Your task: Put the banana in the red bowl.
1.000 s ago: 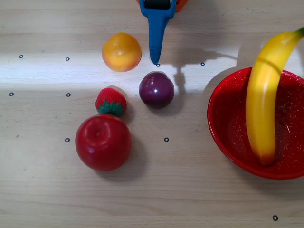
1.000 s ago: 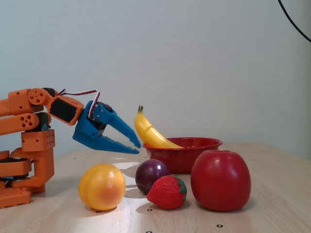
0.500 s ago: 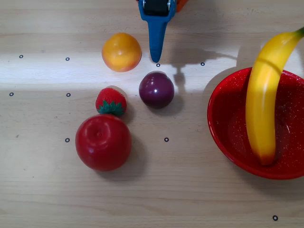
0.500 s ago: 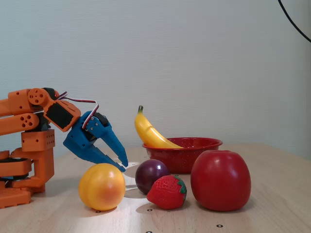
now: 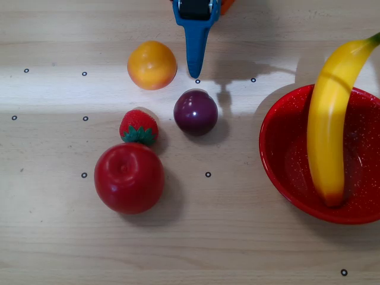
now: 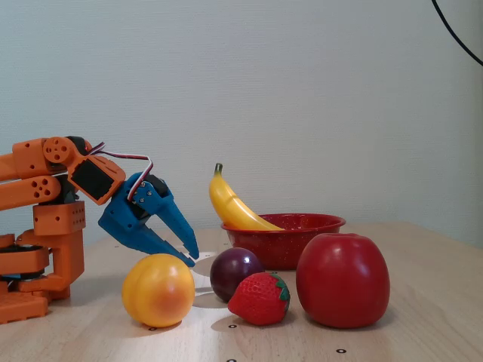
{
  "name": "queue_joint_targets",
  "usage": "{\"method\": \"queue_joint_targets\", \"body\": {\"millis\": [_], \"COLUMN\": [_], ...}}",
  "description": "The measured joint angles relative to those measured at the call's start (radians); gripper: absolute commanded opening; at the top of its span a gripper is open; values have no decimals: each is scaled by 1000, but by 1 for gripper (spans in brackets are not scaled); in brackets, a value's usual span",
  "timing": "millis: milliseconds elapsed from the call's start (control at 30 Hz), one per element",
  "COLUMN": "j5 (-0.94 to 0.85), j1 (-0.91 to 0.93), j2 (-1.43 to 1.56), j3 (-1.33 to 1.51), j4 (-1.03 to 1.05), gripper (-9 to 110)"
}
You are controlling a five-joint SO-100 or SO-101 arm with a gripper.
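STEP: placement judged done | banana [image 5: 328,127] lying in red bowl [image 5: 284,155], stem overhanging far rim | pincer [image 6: 190,255] hanging nearly closed, empty, left of bowl | NEXT: retracting clear of fruit on worktop [image 5: 237,237]

- You see a yellow banana [image 5: 328,127], green at its stem, brownish at its end.
- Your red bowl [image 5: 285,163] has white speckles.
- Your end effector [image 6: 189,255] is blue.

Orange [image 5: 152,65], plum [image 5: 195,112], strawberry [image 5: 138,127], apple [image 5: 129,177] on wooden table [image 5: 237,237].
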Motion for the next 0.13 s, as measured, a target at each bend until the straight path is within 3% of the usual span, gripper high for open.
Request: {"method": "queue_joint_targets", "body": {"millis": [133], "j5": [0], "j1": [0], "j2": [0], "j3": [0], "j4": [0], "gripper": [0]}}
